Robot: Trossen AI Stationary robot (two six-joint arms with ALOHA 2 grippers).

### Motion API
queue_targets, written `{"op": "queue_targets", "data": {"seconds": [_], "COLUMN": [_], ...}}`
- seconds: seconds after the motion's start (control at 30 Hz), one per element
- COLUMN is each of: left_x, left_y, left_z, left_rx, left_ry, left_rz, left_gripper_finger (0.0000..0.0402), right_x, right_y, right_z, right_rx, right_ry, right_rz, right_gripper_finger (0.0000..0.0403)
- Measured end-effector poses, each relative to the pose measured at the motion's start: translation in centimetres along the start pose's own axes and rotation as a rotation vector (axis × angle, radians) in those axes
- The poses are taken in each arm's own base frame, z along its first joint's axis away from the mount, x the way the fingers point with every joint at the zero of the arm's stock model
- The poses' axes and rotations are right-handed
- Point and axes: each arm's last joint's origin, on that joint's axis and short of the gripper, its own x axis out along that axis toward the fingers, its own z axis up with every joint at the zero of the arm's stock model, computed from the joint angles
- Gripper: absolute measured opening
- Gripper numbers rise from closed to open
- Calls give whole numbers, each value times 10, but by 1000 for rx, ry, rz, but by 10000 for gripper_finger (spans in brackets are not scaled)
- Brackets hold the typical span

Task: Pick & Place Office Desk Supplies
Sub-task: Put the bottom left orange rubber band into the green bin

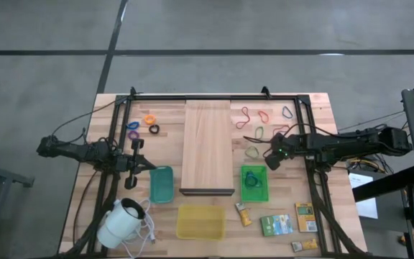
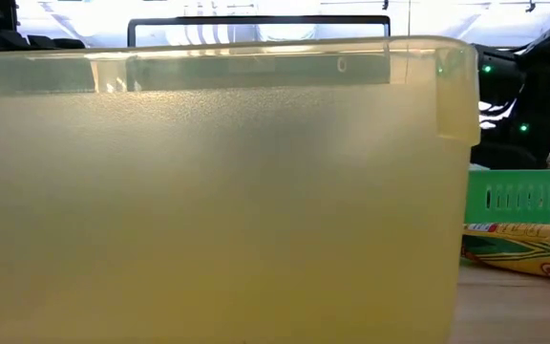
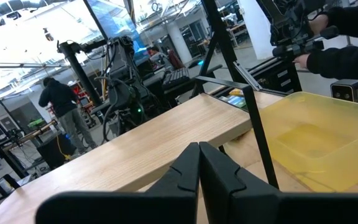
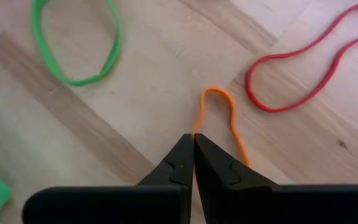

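The orange rubber band point(image 4: 224, 118) sits right under the right wrist camera, its loop poking out from between the tips of the right claw point(image 4: 194, 144), which has pinched shut on one strand of it. It lies flat on the counter point(image 4: 148, 68), between a green rubber band point(image 4: 73, 46) and a red rubber band point(image 4: 303, 68), neither touching it.

From above, that right claw point(image 1: 270, 160) is down among the scattered bands on the right half of the counter, just beyond the green tray point(image 1: 254, 184), beside the long wooden board point(image 1: 207, 147).

This looks like the grasp step: band caught, not yet lifted. Next comes a straight lift, checking that the thin strand stays pinched, then a short carry to a tray; the green one is nearest.

The left claw point(image 3: 199, 163) waits closed and empty near the teal tray point(image 1: 161, 184).
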Motion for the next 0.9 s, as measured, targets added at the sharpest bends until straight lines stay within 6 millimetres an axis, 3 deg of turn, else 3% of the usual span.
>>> {"op": "queue_targets", "data": {"seconds": [0.5, 0.9], "left_x": [0, 0], "left_y": [0, 0], "left_z": [0, 0], "left_rx": [0, 0], "left_ry": [0, 0], "left_rz": [-1, -1], "left_gripper_finger": [12, 12], "right_x": [-9, -42], "right_y": [6, 26], "right_z": [11, 38], "right_rx": [5, -76], "right_ry": [-34, -91], "right_rz": [9, 64], "right_gripper_finger": [8, 8]}}
